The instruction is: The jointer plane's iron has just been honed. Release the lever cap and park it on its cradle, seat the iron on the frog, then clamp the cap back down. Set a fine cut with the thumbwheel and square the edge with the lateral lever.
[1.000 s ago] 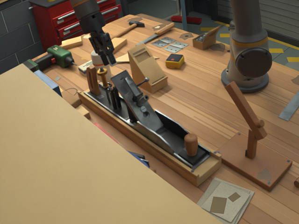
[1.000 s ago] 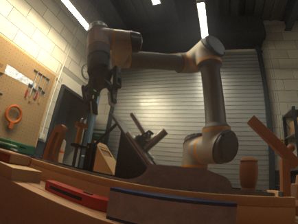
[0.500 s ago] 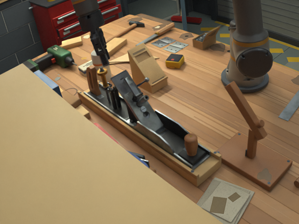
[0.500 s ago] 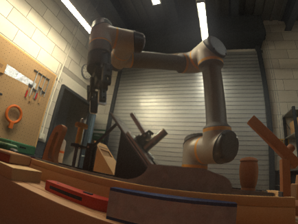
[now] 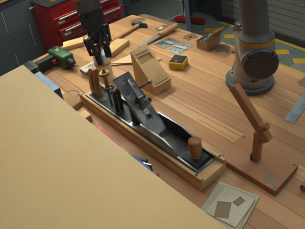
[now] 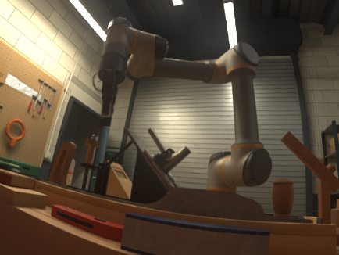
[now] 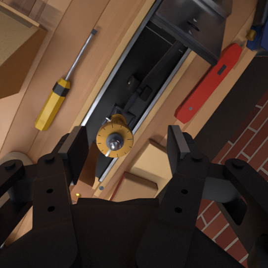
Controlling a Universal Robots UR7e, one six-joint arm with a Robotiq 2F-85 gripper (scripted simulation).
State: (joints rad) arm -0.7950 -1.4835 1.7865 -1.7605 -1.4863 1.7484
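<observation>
The brass thumbwheel (image 7: 114, 139) (image 5: 104, 73) stands on its post at the rear of the jointer plane (image 5: 147, 123), just behind the frog. It sits straight below my gripper (image 7: 125, 145) (image 5: 98, 50), which hangs open and empty a short way above it. The iron and lever cap (image 5: 138, 97) lie sloped on the frog, with the cap's lever raised. The lateral lever (image 5: 145, 83) with its ball end sticks out to the far side. The wooden tote (image 5: 94, 82) stands beside the thumbwheel. The front knob (image 5: 194, 148) is at the plane's other end.
Behind the plane stands a wedge-shaped wooden cradle (image 5: 149, 70). The plane rests in a long wooden tray (image 5: 157, 148). A yellow-handled screwdriver (image 7: 58, 95) and a red tool (image 7: 207, 82) lie either side of it. A large tan board (image 5: 61, 160) blocks the near left. A tilted wooden stand (image 5: 256, 138) is at right.
</observation>
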